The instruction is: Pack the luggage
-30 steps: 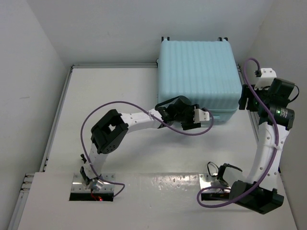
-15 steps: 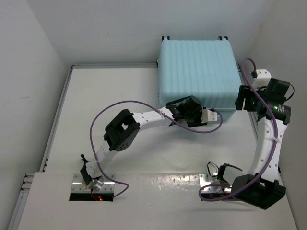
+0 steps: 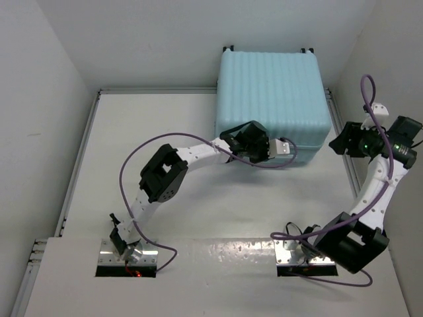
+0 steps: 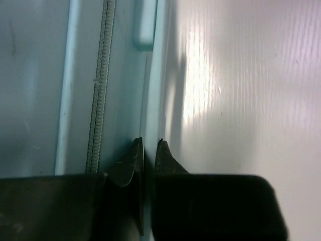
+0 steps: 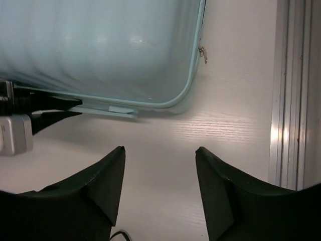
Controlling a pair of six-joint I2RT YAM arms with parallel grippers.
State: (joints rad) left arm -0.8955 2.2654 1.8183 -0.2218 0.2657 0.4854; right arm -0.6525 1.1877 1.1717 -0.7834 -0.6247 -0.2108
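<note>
Top external view shows us the luggage (image 3: 274,99) lying flat and closed on the table (image 3: 165,132), at about 1 o'clock from the table's middle. Its ribbed shell faces up and its wheels (image 3: 228,50) are at the 12 o'clock edge. The left gripper (image 4: 148,153) is at the 6 o'clock edge of the case. In the left wrist view its two fingers stand almost together, and the thin pale rim of the shell seems to be pinched between them, just beside the zipper (image 4: 100,85). We think it holds this rim because the case must be opened, or kept from sliding, before anything can go inside. The right gripper (image 5: 159,150) waits at the 4 o'clock corner of the case. Its jaws are spread wide with nothing between them, and they are well clear of the shell. From there it looks toward the small zip pull (image 5: 202,51) that hangs at the rounded corner. We judge that it is placed there to take this pull next, or to help with the lid.
</note>
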